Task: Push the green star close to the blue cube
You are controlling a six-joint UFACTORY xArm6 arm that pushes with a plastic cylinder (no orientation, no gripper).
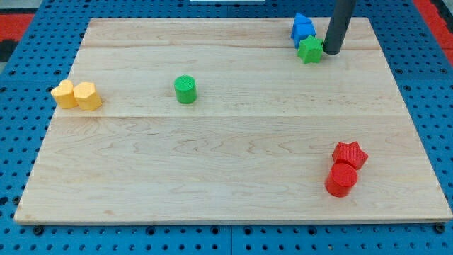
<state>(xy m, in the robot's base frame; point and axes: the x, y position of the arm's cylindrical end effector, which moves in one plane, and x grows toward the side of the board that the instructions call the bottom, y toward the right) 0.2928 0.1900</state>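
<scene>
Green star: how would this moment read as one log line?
small green star block | touching blue cube block | my tip at star's right side

Bright, even light from overhead, no glare on the wooden board (pixel 233 142). Shadows small & soft, tucked just under each block, e.g. green cylinder (pixel 185 89). Focus sharp across whole view, no motion blur; board edges look straight, colours v. saturated

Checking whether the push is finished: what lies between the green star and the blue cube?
Nothing: in the camera view the green star touches the blue cube.
</scene>
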